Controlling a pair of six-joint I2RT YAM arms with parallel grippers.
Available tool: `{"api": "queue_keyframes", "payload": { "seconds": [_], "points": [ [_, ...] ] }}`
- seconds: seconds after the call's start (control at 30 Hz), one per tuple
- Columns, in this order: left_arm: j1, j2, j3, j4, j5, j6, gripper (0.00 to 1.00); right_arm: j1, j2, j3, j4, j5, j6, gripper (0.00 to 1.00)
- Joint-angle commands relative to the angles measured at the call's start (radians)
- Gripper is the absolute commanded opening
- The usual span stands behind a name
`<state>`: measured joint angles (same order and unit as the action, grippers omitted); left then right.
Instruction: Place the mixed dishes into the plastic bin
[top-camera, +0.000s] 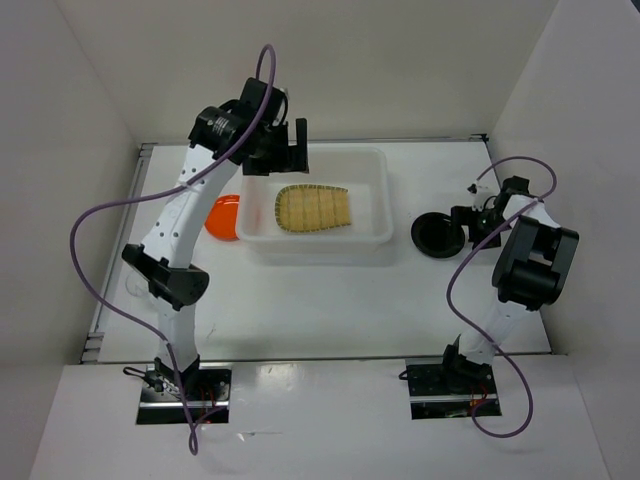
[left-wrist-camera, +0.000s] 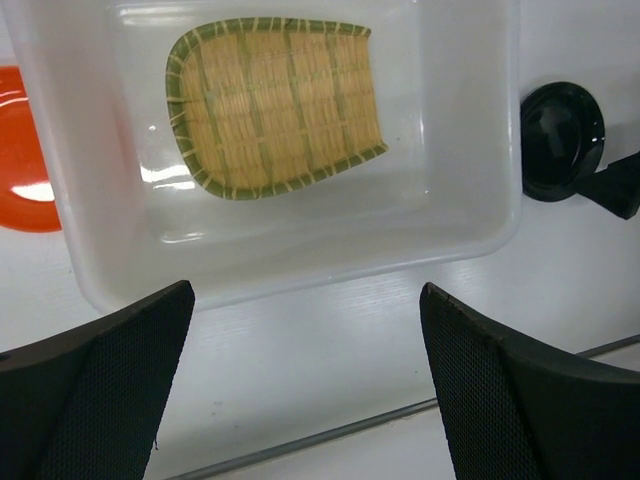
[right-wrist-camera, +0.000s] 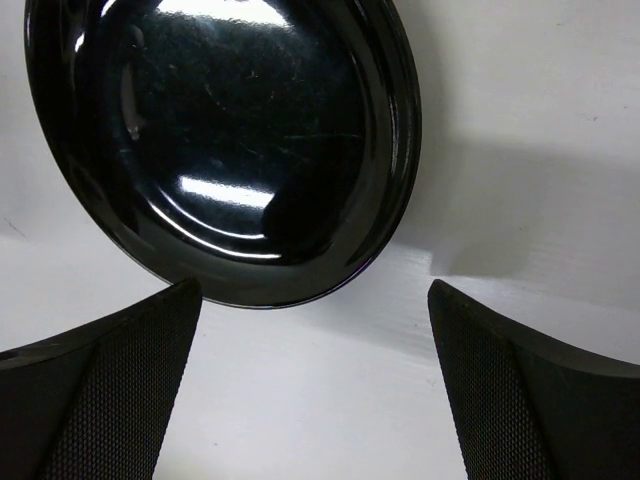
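Seen from above, the plastic bin (top-camera: 380, 200) sat mid-table with the woven tray (top-camera: 313, 209) lying flat inside. The orange plate (top-camera: 224, 217) lay just outside its left wall and the black plate (top-camera: 437, 235) near its right. The left gripper (top-camera: 290, 160) hung over the bin's far left corner.

The left wrist view showed its fingers spread wide and empty above the tray.

The right wrist view showed the right gripper (right-wrist-camera: 315, 290) spread and empty. The black plate's rim was just ahead, seemingly lined up for an edge grasp.
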<state>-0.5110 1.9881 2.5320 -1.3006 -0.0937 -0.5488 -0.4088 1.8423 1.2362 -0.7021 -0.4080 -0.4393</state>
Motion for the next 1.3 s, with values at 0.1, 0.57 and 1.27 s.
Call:
{"api": "queue_keyframes", "payload": {
  "seconds": [0.1,0.57,1.27],
  "points": [
    [-0.015,-0.115,-0.108,0.055,-0.086,0.032,1.00,-0.019,0.038,-0.018,0.055,-0.063,0.004,0.94],
    [-0.024,-0.356,-0.553,0.176,-0.126,-0.039,1.00,-0.028,0.195,-0.007,0.089,-0.190,0.033,0.71],
    [-0.024,-0.379,-0.605,0.156,-0.135,-0.059,1.00,-0.048,0.304,0.051,0.047,-0.222,0.050,0.11]
  ]
}}
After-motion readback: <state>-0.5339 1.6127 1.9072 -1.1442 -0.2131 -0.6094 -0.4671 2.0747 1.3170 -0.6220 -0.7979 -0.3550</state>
